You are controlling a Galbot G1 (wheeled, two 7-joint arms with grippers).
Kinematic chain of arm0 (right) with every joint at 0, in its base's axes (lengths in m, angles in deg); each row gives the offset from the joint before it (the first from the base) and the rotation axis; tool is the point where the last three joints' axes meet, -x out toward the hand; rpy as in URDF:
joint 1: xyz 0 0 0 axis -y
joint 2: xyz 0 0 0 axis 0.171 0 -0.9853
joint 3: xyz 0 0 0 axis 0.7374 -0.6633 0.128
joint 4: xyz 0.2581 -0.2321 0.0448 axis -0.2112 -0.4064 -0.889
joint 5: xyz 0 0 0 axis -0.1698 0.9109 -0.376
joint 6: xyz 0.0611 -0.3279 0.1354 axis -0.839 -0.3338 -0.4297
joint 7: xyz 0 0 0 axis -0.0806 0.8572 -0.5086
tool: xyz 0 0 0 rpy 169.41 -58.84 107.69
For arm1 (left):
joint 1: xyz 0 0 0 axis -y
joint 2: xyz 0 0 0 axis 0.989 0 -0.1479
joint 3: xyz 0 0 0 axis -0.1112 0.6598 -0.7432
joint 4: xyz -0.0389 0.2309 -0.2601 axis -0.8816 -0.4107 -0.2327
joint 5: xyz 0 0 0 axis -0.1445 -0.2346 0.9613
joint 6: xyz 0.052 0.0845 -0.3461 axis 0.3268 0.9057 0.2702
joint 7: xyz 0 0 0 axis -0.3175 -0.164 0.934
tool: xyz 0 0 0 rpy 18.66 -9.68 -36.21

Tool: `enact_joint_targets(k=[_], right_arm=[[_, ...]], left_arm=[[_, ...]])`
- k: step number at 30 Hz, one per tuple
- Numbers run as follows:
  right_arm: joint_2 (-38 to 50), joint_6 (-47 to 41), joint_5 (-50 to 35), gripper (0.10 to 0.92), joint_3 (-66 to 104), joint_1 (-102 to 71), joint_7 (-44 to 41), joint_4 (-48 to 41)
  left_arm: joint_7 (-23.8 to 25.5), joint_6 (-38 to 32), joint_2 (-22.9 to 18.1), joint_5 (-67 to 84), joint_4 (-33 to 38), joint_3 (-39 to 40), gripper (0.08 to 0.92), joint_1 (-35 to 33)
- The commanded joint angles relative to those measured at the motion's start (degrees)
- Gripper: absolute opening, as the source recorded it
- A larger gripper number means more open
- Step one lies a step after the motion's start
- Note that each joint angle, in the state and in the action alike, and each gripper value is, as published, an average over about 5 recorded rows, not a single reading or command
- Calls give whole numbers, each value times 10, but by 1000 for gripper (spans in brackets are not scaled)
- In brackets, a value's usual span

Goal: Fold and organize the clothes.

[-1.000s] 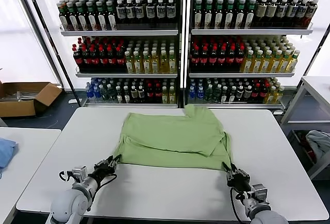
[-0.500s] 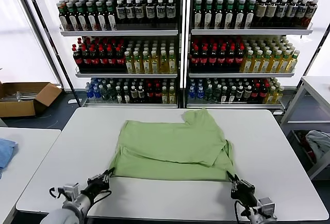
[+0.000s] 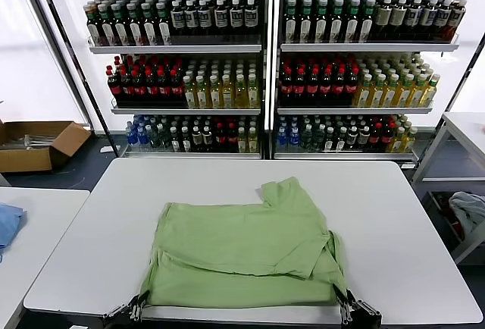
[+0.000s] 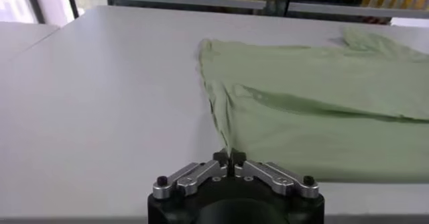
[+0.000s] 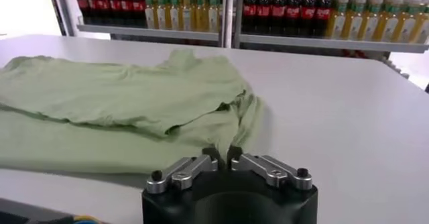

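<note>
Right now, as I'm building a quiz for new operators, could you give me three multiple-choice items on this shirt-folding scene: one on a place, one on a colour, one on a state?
1. Where on the table does the polo shirt lie?
A. Along the near edge, by the robot
B. At the far edge, by the shelves
C. Hanging off one side

2. What colour is the polo shirt?
A. Blue
B. Light green
C. White

3. How does the left gripper stand?
A. Wide open, high above the shirt
B. Shut on the shirt's near corner
C. On bare table, apart from the shirt

Answers:
1 A: the hem runs along the near edge, with the right gripper at the other near corner.
2 B: the fabric is pale green throughout.
3 B: its tips meet with the cloth corner pinched between them.
</note>
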Motion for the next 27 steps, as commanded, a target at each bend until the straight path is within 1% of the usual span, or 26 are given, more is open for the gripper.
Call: enact_joint_targets(k=[1,3,5,8,10,12,15,17,20,23,27], right_arm=[[10,1,-30,389,22,-1,1,32],[26,-2,-60,467,34,38,-5,29],[45,-8,-90,519,39,95,-12,16],[77,-32,-121,605,24,200,-20,-27],[101,-56,-141,666,4,276,-25,-65],[118,-74,-158,726,-19,353,-41,-111],[130,-93,-164,794,-57,447,-71,-197],[132,-109,-162,813,-81,499,-90,-253],[124,-123,-146,821,-107,569,-128,-328],[106,-129,-127,822,-128,625,-156,-395],[86,-126,-104,823,-155,669,-174,-466]], left_arm=[[-24,16,15,33,68,-67,265,-15],[-24,15,31,45,62,-78,325,17],[-22,11,49,62,51,-81,386,53],[-22,12,95,115,18,-65,473,119],[-22,12,132,157,-14,-46,525,161],[-12,1,164,174,-64,-16,585,205],[-1,-16,193,171,-147,37,672,278],[2,-17,202,178,-186,66,732,321],[10,-14,215,190,-227,100,797,378],[18,-10,222,195,-269,136,819,431],[17,-16,223,193,-333,194,822,501]])
